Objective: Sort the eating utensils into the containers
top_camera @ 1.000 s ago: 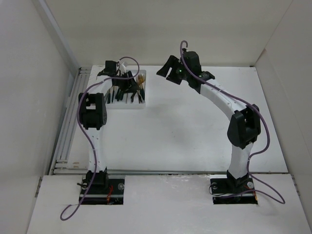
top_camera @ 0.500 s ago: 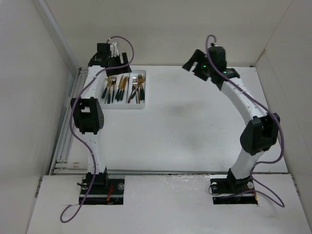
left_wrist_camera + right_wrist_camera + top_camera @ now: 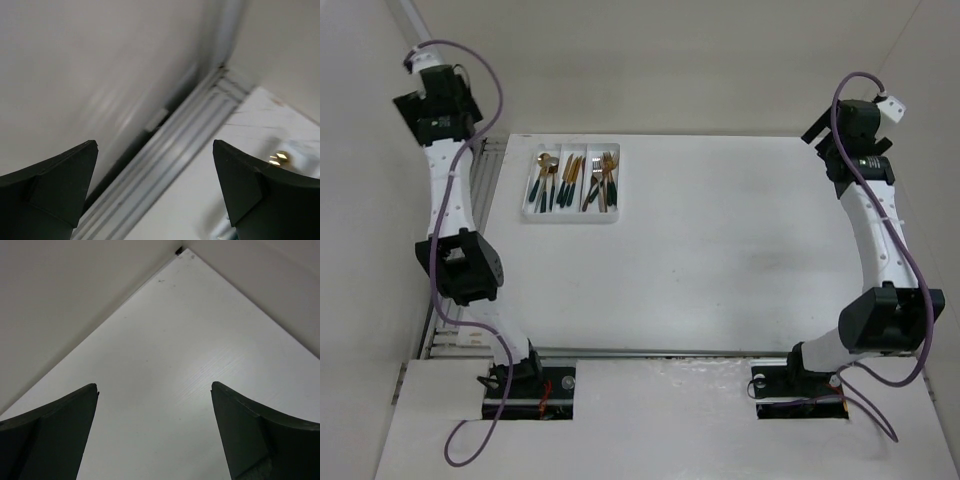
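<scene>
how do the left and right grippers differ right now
The left gripper faces the wall and the metal rail along the table's left edge; the right gripper faces the bare table near its far right corner. The left gripper is the one closer to the tray; the right gripper is far across the table from it. Shared: both have jaws wide open and hold nothing.

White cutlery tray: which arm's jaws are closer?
Left. The left arm holds its jaws at the far left corner, near the tray; the right arm has its across the table, far right.
</scene>
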Robot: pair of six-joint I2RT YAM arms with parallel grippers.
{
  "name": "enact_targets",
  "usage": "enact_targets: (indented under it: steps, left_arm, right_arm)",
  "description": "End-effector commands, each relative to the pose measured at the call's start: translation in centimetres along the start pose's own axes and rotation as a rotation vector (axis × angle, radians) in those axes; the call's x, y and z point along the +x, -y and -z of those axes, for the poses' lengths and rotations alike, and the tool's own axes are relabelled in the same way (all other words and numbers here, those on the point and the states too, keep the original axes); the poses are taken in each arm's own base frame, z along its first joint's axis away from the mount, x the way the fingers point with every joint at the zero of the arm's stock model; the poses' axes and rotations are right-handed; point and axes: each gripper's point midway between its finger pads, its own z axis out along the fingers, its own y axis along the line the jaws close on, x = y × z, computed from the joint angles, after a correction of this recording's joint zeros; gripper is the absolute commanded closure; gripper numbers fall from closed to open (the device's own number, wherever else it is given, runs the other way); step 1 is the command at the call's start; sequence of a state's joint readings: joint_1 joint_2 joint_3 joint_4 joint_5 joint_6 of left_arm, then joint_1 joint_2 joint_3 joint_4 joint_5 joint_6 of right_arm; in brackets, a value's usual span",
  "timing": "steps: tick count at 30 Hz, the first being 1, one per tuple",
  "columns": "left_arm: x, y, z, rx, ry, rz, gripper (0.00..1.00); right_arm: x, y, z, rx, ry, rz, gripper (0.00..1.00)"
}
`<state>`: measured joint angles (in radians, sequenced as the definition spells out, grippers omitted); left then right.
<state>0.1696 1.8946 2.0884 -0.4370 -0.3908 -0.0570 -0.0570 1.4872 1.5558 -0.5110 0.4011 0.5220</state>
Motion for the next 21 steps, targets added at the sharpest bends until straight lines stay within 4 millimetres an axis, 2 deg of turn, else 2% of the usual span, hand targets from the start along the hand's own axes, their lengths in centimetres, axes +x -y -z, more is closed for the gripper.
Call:
enact_targets:
  steps: [1, 2, 4, 5, 6, 10, 21]
  left_arm:
    - [2.1, -7.4, -0.1, -0.195, -0.06, 0.07, 0.0]
    - [1.7, -8.1, 0.7, -0.201, -0.045, 0.066, 0.0]
    - [2.8, -8.3, 0.8, -0.203, -0.06, 0.049, 0.0]
    - [2.4, -8.4, 1.3, -0.201, -0.045, 0.056, 0.0]
    - [2.9, -8.4, 1.1, -0.203, -0.057, 0.05, 0.0]
    - [2.6, -8.4, 1.4, -0.191, -0.051, 0.045, 0.0]
    - [2.3, -8.3, 1.9, -0.176, -0.045, 0.049, 0.0]
  right_arm:
    - [-1.2, 2.3, -0.3, 0.135, 0.07, 0.057, 0.0]
    - [-1.6, 2.0, -0.3, 0.133, 0.072, 0.069, 0.0]
    - [-0.8, 1.6, -1.0, 0.115, 0.029, 0.104, 0.0]
    - [-0.2, 1.3, -1.3, 0.1, 0.011, 0.108, 0.0]
    - [-0.7, 1.1, -1.1, 0.095, 0.021, 0.103, 0.0]
    - [0.0, 0.5, -1.8, 0.069, 0.0, 0.105, 0.0]
    - [-0.8, 0.0, -1.2, 0.033, 0.028, 0.095, 0.0]
